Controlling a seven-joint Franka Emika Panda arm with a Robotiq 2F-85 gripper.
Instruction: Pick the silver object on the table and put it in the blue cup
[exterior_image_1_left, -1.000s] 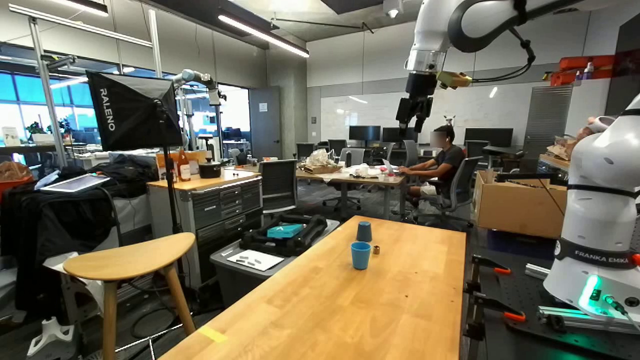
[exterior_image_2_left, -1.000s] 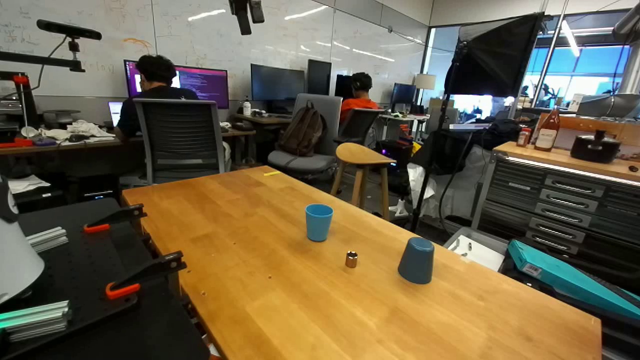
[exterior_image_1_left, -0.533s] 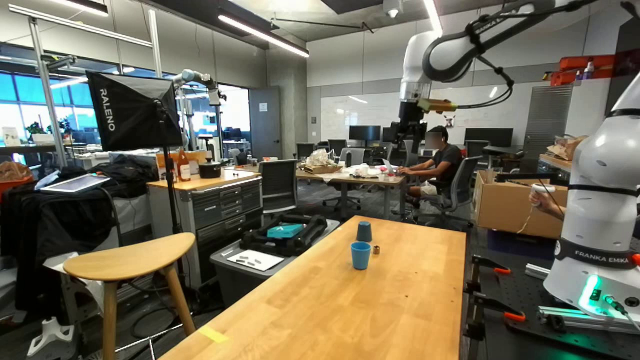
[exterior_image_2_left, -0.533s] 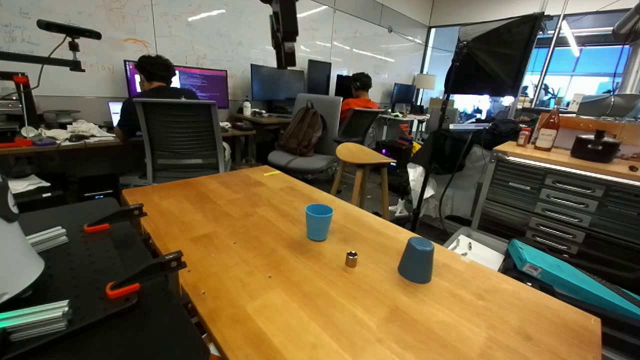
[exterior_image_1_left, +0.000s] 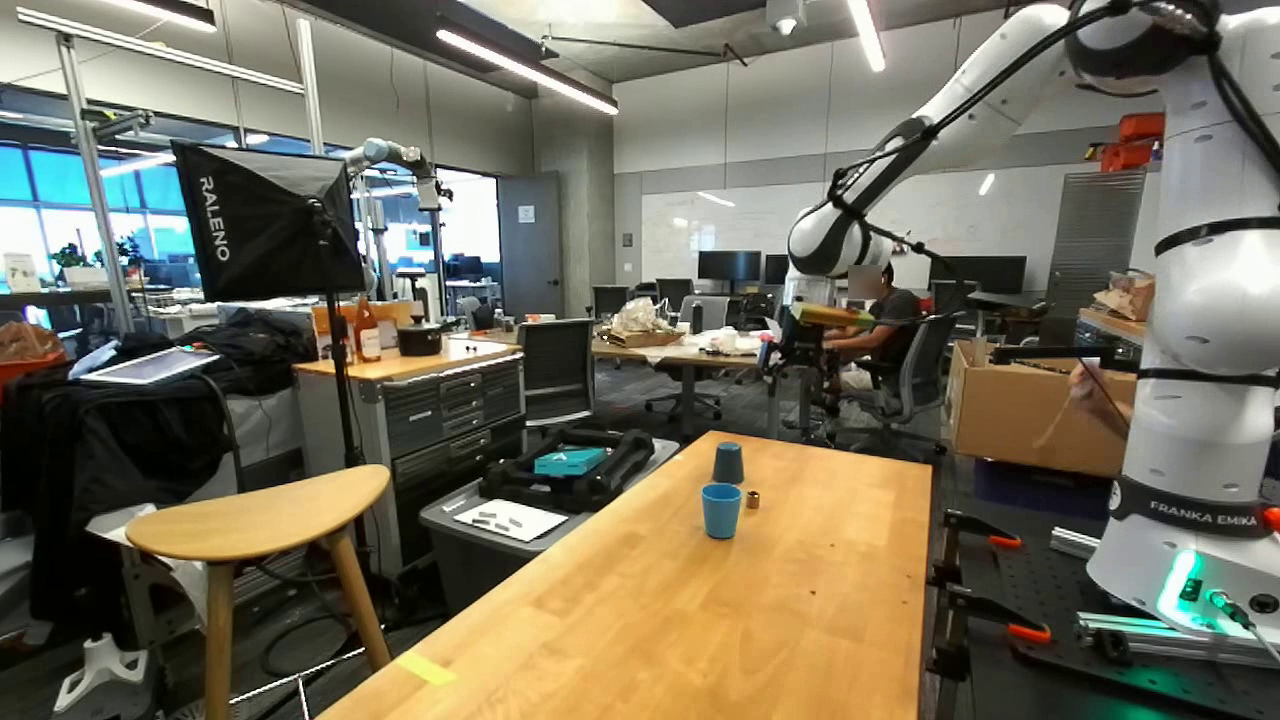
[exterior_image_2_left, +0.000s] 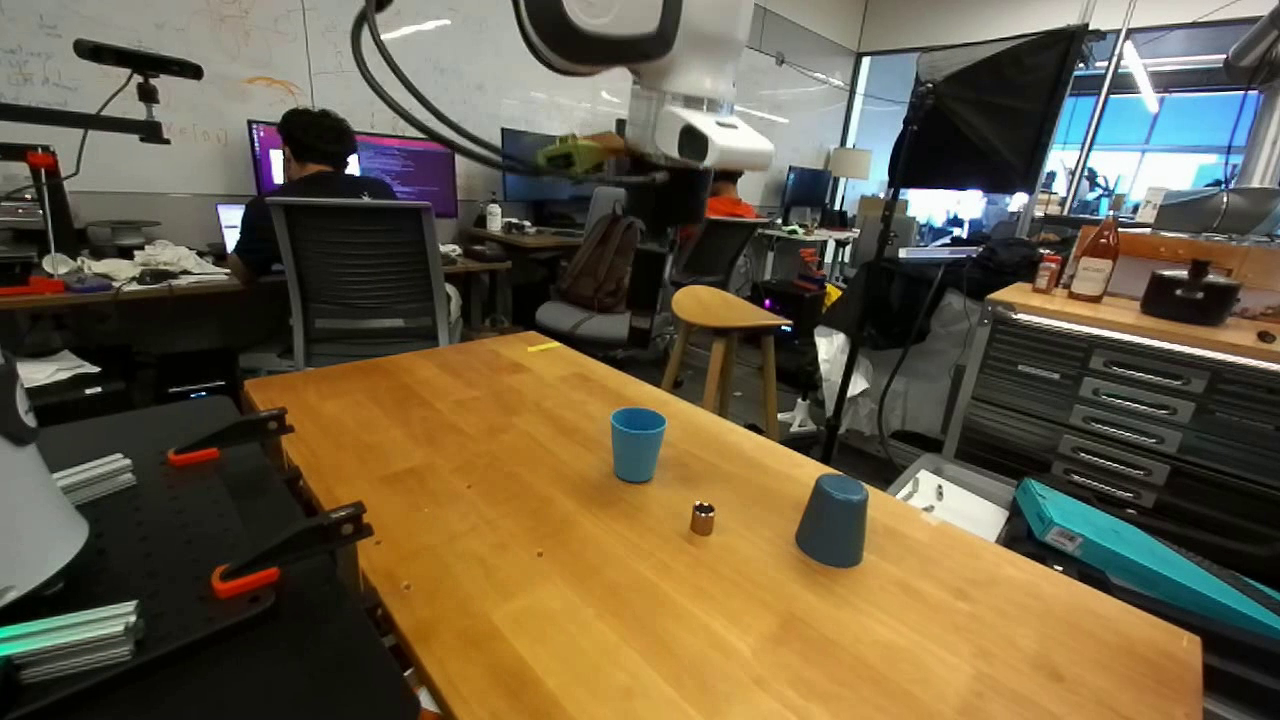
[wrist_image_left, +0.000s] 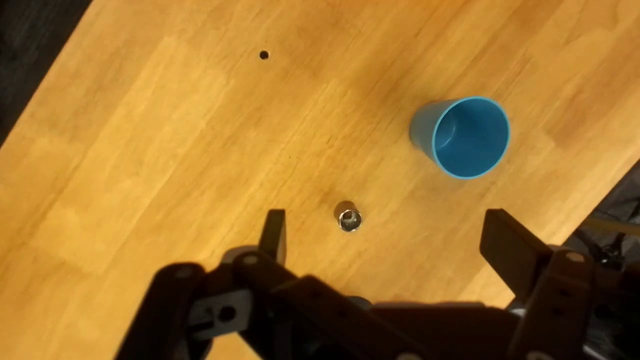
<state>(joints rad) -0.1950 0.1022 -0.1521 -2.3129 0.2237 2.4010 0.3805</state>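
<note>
silver object (wrist_image_left: 347, 215), stubby, shiny, hollow-topped, stands on the table (exterior_image_2_left: 620, 590); gripper (wrist_image_left: 385, 216) spread wide.

from here my panda arm (exterior_image_1_left: 1215, 325) shows white: black band (exterior_image_1_left: 1200, 512) lettered "franka emika", green light (exterior_image_1_left: 1178, 582), looping black cables (exterior_image_2_left: 455, 146), dark, screw-dotted claw (wrist_image_left: 384, 217).

Table (exterior_image_2_left: 560, 620) in all 3 views
</note>
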